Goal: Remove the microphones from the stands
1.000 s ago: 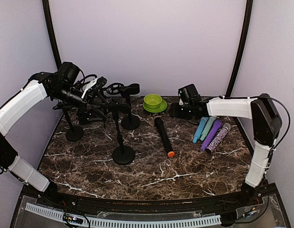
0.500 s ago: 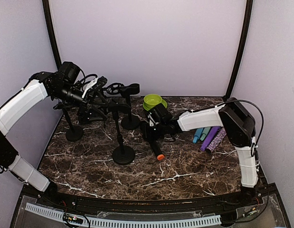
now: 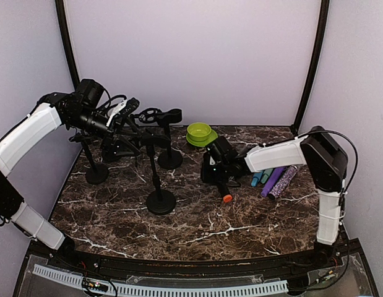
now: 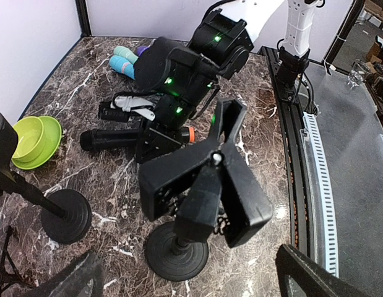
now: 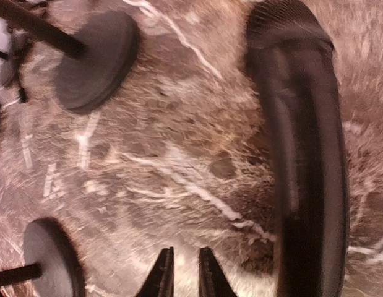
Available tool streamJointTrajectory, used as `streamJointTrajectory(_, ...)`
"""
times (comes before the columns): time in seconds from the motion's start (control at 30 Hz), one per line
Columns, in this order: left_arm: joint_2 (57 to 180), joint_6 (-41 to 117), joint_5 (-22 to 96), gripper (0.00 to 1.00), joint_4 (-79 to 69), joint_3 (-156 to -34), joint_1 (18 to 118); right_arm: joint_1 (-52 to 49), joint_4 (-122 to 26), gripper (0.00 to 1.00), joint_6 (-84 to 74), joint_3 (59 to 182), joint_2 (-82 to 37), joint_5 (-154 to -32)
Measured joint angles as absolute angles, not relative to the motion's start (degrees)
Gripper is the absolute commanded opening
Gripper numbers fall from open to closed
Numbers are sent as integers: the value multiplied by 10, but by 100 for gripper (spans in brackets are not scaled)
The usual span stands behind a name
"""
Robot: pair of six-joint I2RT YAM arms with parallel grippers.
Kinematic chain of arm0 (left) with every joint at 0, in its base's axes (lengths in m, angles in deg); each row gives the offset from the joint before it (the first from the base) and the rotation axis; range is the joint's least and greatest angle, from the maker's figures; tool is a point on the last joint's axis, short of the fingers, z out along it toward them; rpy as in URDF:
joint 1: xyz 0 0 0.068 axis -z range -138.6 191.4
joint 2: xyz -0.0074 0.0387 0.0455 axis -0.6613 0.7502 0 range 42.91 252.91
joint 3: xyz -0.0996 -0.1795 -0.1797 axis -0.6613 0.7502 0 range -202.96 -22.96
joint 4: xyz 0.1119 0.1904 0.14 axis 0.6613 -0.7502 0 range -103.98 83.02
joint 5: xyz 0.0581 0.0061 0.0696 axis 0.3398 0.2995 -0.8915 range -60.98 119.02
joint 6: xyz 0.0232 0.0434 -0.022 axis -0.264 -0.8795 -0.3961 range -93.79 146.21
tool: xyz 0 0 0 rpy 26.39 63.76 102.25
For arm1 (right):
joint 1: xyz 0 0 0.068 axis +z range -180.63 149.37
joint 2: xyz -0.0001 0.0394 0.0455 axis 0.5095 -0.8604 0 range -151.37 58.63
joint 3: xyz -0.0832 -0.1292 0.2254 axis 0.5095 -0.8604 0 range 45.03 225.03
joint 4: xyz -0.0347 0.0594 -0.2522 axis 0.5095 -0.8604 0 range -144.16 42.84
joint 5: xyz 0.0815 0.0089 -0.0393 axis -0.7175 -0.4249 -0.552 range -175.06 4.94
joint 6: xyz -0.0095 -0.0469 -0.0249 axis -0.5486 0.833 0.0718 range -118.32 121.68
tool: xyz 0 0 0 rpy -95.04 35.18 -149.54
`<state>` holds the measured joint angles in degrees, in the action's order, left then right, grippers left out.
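A black microphone (image 3: 221, 189) with an orange end lies flat on the marble table; it also shows in the left wrist view (image 4: 117, 139) and the right wrist view (image 5: 302, 142). My right gripper (image 3: 215, 166) hovers low over its head end, fingertips (image 5: 161, 272) almost together with nothing between them, the microphone just to their right. The nearest stand (image 3: 159, 185) has a black spring clip (image 4: 203, 179) that holds nothing. My left gripper (image 3: 130, 120) is beside the top of that stand, its fingers (image 4: 309, 272) spread wide and empty.
Two more black stands rise at the back left (image 3: 97, 173) and back centre (image 3: 169, 158). A green bowl (image 3: 200, 133) sits at the back. Teal, purple and glitter microphones (image 3: 275, 173) lie at the right. Curtain walls close in the table.
My right arm swung from the back right to the black microphone, then slightly back right. The microphone shifted and turned on the table. The left arm has not moved.
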<state>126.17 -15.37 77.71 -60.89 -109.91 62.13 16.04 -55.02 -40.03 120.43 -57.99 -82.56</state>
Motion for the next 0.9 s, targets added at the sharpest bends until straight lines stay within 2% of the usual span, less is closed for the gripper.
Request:
streamJointTrajectory(0.3,1264,-151,778,99,-609,-1100,621,218,-403,48,-302,1143,-444,-820)
streamJointTrajectory(0.57,1264,-150,779,99,-609,-1100,621,296,-255,48,-238,999,-404,-820)
streamJointTrajectory(0.6,1264,-150,779,99,-609,-1100,621,304,-250,67,-235,995,-404,-820)
streamJointTrajectory(0.63,1264,-150,779,99,-609,-1100,621,311,-246,70,-234,995,-404,-820)
streamJointTrajectory(0.9,1264,-146,779,99,-608,-1100,621,364,-211,72,-137,1046,-435,-766)
